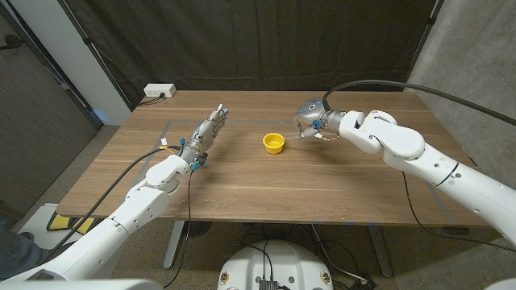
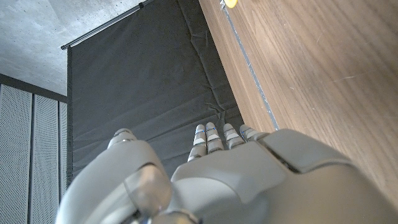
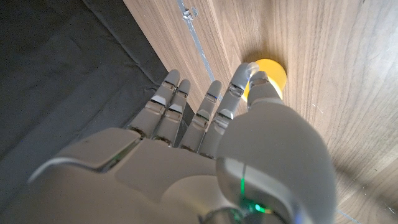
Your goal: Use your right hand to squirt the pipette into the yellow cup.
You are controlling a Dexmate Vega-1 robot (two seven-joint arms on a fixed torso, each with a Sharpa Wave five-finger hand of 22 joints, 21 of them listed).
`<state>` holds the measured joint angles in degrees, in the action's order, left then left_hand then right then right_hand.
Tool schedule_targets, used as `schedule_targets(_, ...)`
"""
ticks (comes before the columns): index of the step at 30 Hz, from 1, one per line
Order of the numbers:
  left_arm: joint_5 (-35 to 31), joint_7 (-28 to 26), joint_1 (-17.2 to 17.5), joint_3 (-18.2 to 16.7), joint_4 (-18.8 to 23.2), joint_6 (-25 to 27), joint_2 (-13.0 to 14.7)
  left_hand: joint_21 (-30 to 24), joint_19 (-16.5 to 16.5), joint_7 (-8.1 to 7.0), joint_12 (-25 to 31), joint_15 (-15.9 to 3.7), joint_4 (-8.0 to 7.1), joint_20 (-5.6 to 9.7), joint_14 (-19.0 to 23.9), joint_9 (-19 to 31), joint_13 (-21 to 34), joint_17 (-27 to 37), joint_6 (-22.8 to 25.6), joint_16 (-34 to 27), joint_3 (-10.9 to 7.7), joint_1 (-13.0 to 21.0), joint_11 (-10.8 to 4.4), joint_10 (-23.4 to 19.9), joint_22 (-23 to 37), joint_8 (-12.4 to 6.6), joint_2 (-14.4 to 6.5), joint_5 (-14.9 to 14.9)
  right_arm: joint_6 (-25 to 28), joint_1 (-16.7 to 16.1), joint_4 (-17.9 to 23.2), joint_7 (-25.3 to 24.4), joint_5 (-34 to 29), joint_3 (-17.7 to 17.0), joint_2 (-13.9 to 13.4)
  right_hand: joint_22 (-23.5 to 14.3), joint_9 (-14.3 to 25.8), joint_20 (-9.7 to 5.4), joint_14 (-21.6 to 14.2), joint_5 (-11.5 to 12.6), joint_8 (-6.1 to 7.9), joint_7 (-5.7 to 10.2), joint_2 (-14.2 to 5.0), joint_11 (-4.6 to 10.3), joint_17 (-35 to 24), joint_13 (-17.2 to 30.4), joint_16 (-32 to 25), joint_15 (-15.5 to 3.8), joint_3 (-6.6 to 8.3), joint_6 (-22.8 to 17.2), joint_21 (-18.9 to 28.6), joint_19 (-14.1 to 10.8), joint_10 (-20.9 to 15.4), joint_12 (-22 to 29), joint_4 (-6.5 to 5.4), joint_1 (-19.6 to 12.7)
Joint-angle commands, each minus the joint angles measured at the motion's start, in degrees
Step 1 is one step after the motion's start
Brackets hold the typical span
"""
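The yellow cup stands upright near the middle of the wooden table. My right hand hovers just to the cup's right, a little above the tabletop. In the right wrist view its fingers reach out fairly straight, and the thumb tip lies against the forefinger in front of the yellow cup. I see a clear pipette between them, and the palm side is hidden. My left hand is left of the cup, fingers stretched out and holding nothing; the left hand also shows from behind.
A white power strip lies at the table's back left corner. Thin tape lines mark the tabletop. A black curtain hangs behind the table. Cables trail from both arms.
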<state>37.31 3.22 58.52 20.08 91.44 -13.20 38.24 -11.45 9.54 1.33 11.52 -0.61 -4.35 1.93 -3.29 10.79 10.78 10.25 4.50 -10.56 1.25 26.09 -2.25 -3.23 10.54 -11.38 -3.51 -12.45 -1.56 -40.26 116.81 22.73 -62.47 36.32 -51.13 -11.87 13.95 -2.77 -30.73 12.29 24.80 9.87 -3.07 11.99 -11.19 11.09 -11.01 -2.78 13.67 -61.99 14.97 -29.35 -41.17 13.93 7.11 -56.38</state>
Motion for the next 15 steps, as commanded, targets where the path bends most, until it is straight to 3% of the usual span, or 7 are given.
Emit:
schedule_targets(1, -0.1, 0.0, -0.2, 0.3, 0.0, 0.1, -0.2, -0.1, 3.3, -0.09, 0.2, -0.16, -0.01, 1.02, -0.4, 0.1, 0.2, 0.2, 0.0, -0.2, 0.35, 0.3, 0.19, 0.2, 0.2, -0.12, -0.3, 0.0, 0.8, -0.8, 0.8, 0.1, 0.0, -0.6, -0.4, -0.1, 0.0, -4.12, -0.6, 0.0, -0.28, 0.88, -0.48, 0.02, -0.2, 0.0, -0.2, -5.43, -0.37, 0.8, 0.2, -0.3, -0.3, 0.3, -0.27, 0.2)
schedule_targets(11, 0.2, 0.5, -0.5, 0.4, -0.6, 0.0, -0.5, -0.1, 3.5, -0.10, 0.3, -0.17, -0.01, 0.90, -0.3, 0.1, 0.2, 0.2, 0.0, -0.2, 0.43, 0.3, 0.02, 0.1, 0.2, -0.14, -0.4, 0.0, 0.9, -1.4, 1.5, -0.2, 0.1, -1.2, -1.0, -0.1, -0.4, -3.72, -0.5, -0.5, -2.82, 1.53, -0.45, -0.19, -0.1, 0.0, -0.1, -5.17, -1.03, 6.2, 0.1, -0.2, 1.6, -0.6, -0.65, 1.1)
schedule_targets(15, 0.4, 0.9, -0.7, 0.5, -1.0, -0.1, -0.7, -0.1, 3.7, -0.12, 0.3, -0.14, -0.01, 0.71, -0.3, 0.1, 0.2, 0.2, 0.1, -0.2, 0.45, 0.4, 0.03, 0.1, 0.2, -0.15, -0.4, 0.0, 1.2, -1.5, 1.7, 0.1, -0.1, -1.2, -0.9, -0.1, -0.4, -3.62, -0.4, -0.5, -3.17, 1.71, -0.37, -0.30, -0.1, 0.0, 0.0, -5.10, -1.11, 6.9, 0.0, 0.1, 2.1, -0.9, -0.62, 1.1)
